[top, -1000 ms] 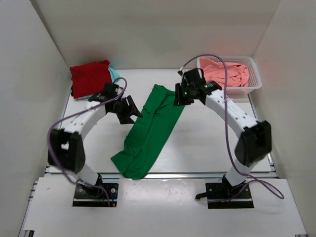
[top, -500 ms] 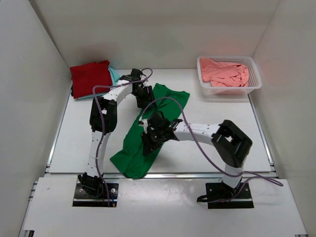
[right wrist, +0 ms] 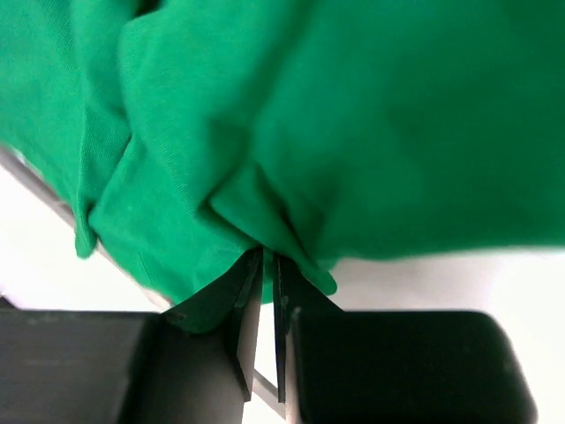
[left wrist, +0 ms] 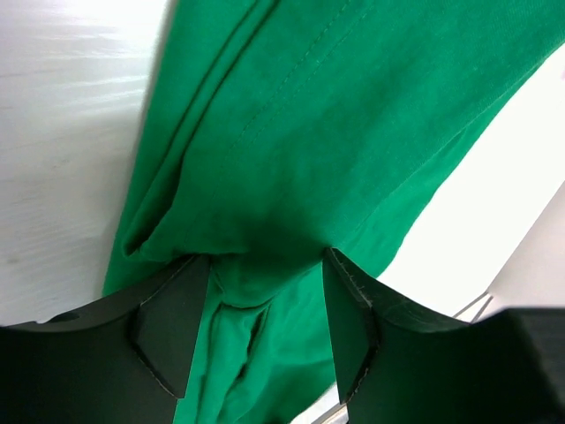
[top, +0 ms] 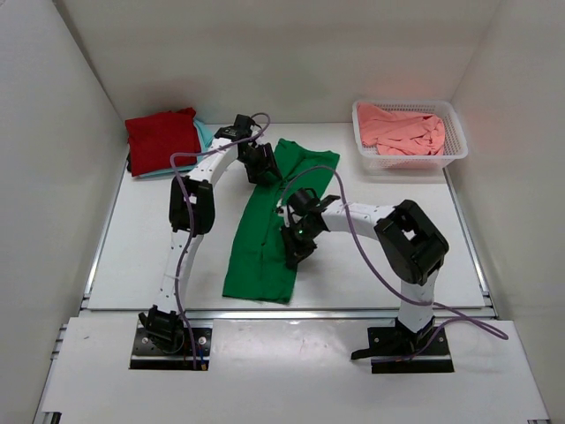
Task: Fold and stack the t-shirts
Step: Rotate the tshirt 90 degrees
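Overhead, the bright green t-shirt [top: 269, 225] lies on the white table [top: 141, 247] as a long narrow strip, folded lengthwise, slanting from the upper centre of the frame down to the lower centre, where its hem sits near the table's front edge. The left gripper [top: 263, 166] is down on the upper left edge of this strip, its arm reaching up from the lower left. The right gripper [top: 296, 247] meets the strip's right edge lower down, its arm bent in from the lower right. In the upper left corner the dark red t-shirt [top: 161, 140] lies folded on top of the pale turquoise t-shirt [top: 205, 132], of which only an edge shows. At the upper right the salmon pink t-shirt [top: 406, 128] is crumpled inside the white mesh basket [top: 455, 148]. From the left wrist, the two dark fingers [left wrist: 172, 327] stand at the bottom of the frame with a thick bunch of green cloth lying between them; creases fan up and outward from that spot, but the tool is part open, not clamped on the shirt, with bare table at the left and right edges. From the right wrist, the fingers [right wrist: 250, 300] are almost together at the lower centre, pinching a thin fold of the green cloth, which fills the upper part of the frame.
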